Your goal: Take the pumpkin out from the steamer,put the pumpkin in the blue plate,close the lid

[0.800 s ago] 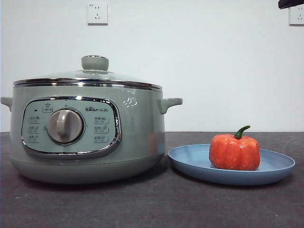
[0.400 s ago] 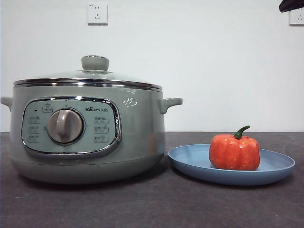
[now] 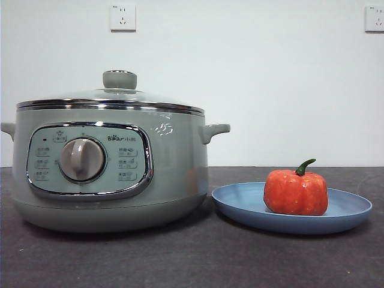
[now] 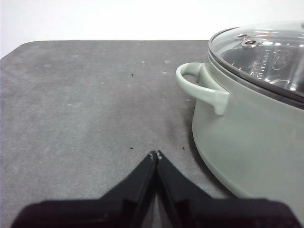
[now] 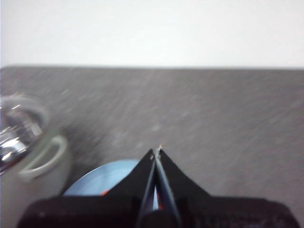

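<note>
The steamer sits on the dark table with the lid seated flat on its chrome rim, knob up. Through the glass, from the left wrist camera, I can make out only shiny metal and reflections inside (what, if anything, is in there I cannot tell). Just beside the pot, not quite touching its base, lies the blue plate, and the pumpkin stands upright on it, a little toward the far-from-pot side, green stem curling up. It is the only thing on the plate.

Neither arm is over the pot or plate in the front view. The left gripper hangs above bare table next to the steamer's side handle, its two black jaws pressed together with nothing between them. The right gripper points toward the plate, jaws likewise pinched together and empty; a sliver of orange shows just under them, and that picture is blurred. Two white wall sockets are on the wall behind.
</note>
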Controlling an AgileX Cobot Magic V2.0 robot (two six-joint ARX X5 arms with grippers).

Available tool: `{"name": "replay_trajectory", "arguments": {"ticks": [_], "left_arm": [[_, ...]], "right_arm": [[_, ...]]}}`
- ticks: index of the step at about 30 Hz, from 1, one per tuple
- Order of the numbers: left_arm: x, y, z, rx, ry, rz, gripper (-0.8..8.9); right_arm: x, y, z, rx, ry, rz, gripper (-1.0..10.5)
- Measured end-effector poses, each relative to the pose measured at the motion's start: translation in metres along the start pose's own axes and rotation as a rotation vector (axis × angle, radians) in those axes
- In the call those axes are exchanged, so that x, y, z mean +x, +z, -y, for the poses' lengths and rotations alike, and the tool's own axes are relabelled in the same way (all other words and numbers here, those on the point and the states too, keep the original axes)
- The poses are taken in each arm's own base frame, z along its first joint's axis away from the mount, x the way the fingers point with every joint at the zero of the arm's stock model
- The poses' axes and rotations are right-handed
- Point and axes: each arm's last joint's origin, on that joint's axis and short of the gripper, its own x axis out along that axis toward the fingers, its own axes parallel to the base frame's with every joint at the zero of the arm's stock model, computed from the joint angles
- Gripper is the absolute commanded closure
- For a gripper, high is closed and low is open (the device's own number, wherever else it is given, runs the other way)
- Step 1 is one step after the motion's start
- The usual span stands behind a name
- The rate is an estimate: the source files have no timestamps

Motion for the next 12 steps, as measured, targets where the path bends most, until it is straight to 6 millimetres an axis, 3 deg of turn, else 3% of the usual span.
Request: {"name": "replay_trajectory", "arguments": {"ticks": [2,9,12], "left_arm": [[0.0,0.0,0.0,0.0,0.0,0.0,8.17],[0.0,0.0,0.0,0.0,0.0,0.0,8.17],[0.0,0.0,0.0,0.0,0.0,0.0,8.17]], "right_arm": [[0.0,-0.016,0.009,0.005,-0.011,0.037,9.6],[0.007,-0.102,0.028,0.048,-0.125,0.045,9.6],[0.009,-0.118,0.029,0.055,-0.126,0.039,9.6]]}}
